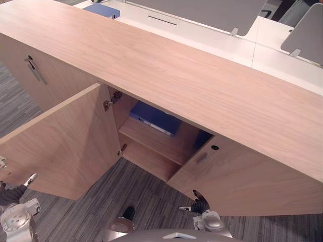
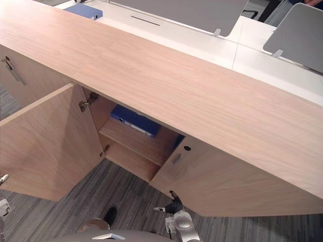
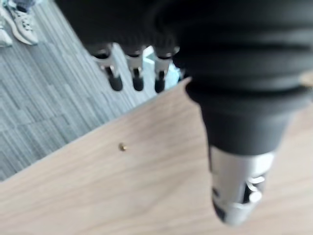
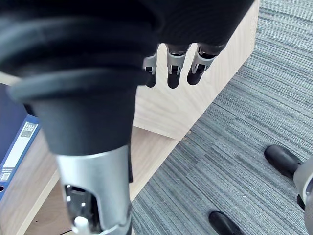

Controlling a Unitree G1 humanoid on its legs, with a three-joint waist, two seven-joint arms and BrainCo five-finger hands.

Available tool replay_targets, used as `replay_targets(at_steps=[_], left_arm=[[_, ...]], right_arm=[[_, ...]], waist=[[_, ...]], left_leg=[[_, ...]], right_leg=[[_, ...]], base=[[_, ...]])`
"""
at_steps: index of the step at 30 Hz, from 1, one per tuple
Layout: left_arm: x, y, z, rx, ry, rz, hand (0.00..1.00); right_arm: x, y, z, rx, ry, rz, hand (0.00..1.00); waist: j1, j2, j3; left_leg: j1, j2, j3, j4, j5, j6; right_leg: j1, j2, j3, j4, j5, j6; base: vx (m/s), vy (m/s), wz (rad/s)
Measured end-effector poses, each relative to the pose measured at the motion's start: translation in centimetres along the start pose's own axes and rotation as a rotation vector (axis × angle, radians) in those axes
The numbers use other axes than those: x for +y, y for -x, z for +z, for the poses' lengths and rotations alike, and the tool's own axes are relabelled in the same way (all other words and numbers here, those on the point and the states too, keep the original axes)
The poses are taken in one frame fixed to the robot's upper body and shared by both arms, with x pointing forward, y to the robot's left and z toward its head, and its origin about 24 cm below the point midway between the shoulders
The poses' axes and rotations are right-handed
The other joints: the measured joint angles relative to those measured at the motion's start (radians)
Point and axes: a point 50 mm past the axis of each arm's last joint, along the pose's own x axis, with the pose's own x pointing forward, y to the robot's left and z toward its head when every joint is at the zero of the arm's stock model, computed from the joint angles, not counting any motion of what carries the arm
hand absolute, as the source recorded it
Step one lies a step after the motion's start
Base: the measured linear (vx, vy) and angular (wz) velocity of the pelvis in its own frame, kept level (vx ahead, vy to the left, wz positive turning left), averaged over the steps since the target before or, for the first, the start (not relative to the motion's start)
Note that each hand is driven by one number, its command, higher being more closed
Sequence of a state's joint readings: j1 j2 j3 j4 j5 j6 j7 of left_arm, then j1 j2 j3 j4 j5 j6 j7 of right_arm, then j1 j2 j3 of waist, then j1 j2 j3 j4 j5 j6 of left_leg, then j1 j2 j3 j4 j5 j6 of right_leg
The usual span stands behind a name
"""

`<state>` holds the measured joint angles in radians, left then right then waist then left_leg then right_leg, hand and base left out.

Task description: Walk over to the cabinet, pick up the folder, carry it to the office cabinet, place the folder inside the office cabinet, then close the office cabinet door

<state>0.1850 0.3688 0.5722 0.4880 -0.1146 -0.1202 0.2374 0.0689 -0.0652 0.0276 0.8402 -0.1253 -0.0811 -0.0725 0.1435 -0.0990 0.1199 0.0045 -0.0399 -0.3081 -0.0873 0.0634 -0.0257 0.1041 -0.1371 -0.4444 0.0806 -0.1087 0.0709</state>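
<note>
Folder [image 1: 154, 119] shelved; door [image 1: 60, 146] stands open. Left hand [image 3: 134, 68] and right hand [image 4: 173, 66] slack, empty. Next, judged: push door shut.

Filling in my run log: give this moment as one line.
folder on shelf inside cabinet | door open | left hand open, empty | right hand open, empty | next: close door

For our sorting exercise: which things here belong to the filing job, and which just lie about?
Job: blue folder on the shelf, office cabinet, its open door.
Lying about: second blue folder on the white desk, grey desk screens.
</note>
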Motion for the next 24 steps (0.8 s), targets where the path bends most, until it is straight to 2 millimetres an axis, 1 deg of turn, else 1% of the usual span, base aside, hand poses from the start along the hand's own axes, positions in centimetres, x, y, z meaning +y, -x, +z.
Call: replay_targets(at_steps=[4, 11, 16, 20, 24], left_arm=[[-0.2, 0.3, -0.5, 0.013, -0.022, -0.019, 0.0], [-0.9, 1.6, -2.2, 0.069, -0.04, -0.054, 0.0], [-1.1, 2.5, -3.4, 0.111, -0.039, -0.061, 0.0], [-1.7, 3.1, -4.0, 0.133, -0.055, -0.09, 0.0], [-1.9, 4.0, -5.1, 0.171, -0.064, -0.108, 0.0]], right_arm=[[0.0, 0.1, -0.1, 0.004, -0.001, 0.0, 0.0], [0.0, 0.3, -0.8, 0.022, -0.003, -0.002, 0.0], [0.0, 0.4, -1.1, 0.033, -0.004, -0.003, 0.0], [0.3, 0.7, -1.6, 0.059, -0.01, 0.002, 0.0], [0.4, 0.7, -1.8, 0.063, -0.014, 0.005, 0.0]], waist=[[0.0, -0.001, -0.008], [-0.003, 0.012, -0.034], [-0.008, 0.018, -0.036], [-0.022, 0.024, -0.039], [-0.033, 0.033, -0.044]], left_leg=[[0.0, -0.002, 0.002, 0.0, 0.003, 0.002], [0.0, 0.0, 0.013, 0.0, 0.002, -0.005], [0.003, 0.008, 0.061, 0.0, -0.003, 0.003], [-0.002, 0.019, 0.116, 0.0, -0.003, 0.002], [-0.002, 0.021, 0.131, 0.0, 0.002, 0.0]], right_leg=[[0.0, -0.001, 0.001, -0.001, 0.003, 0.001], [0.0, -0.001, 0.006, -0.005, 0.011, 0.002], [-0.001, 0.0, 0.027, -0.017, 0.025, -0.004], [-0.002, 0.001, 0.044, -0.021, 0.027, -0.004], [-0.01, 0.004, 0.083, -0.025, 0.027, -0.003]], base=[[0.0, 0.0, 0.0], [-0.03, -0.004, -0.01], [-0.06, 0.005, -0.11], [-0.08, 0.005, 0.04], [-0.05, 0.008, -0.02]])
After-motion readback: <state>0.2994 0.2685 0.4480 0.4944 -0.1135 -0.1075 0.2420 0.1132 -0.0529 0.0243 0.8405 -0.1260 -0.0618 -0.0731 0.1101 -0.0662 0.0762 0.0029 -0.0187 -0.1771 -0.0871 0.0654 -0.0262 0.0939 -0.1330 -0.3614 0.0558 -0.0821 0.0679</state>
